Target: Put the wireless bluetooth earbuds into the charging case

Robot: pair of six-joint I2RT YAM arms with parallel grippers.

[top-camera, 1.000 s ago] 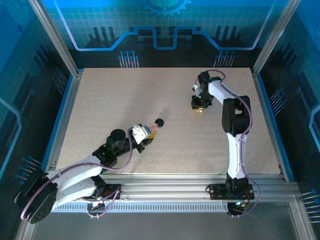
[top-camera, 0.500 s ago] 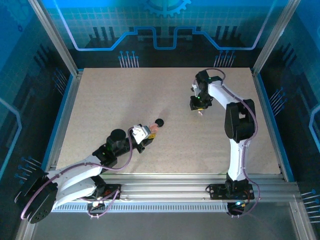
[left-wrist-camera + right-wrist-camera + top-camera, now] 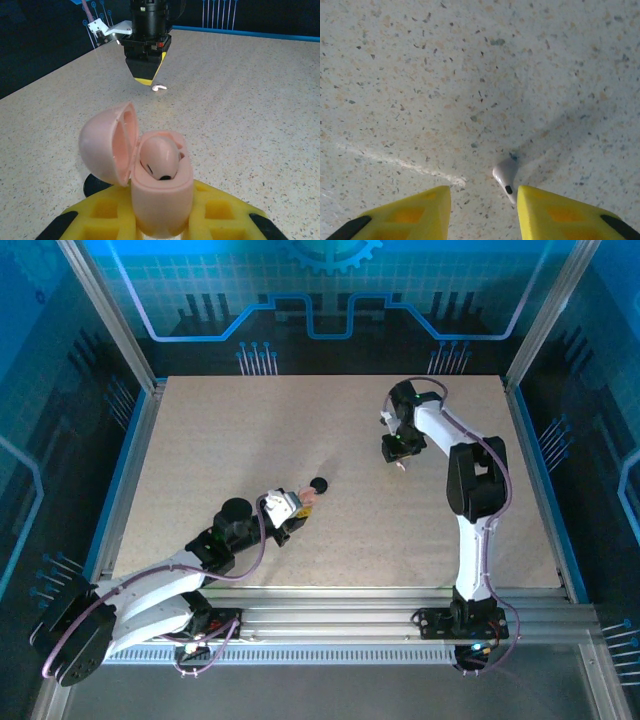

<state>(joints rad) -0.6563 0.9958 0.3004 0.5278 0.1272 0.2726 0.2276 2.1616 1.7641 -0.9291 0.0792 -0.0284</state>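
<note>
While the right gripper [image 3: 481,200] straddles it off-centre, loose earbud [image 3: 505,177]: on tabletop [image 3: 420,75], just beside one finger; closing may flick it away.
Right jaws: apart.
Left gripper [image 3: 161,222]: jaws clamped on open charging case [image 3: 162,195].

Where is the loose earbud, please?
In the right wrist view, the loose earbud lies on the table between the right pincer's open tips, far right of the charging case in the left pincer.

**Speckled beige table [image 3: 220,430], seen from above.** A round black puck [image 3: 318,484] is lying flat near the middle of the surface. A pale earbud [image 3: 506,177] is lying on its side on the bare tabletop, well apart from the puck, to its right and slightly farther from the arm bases.
</note>
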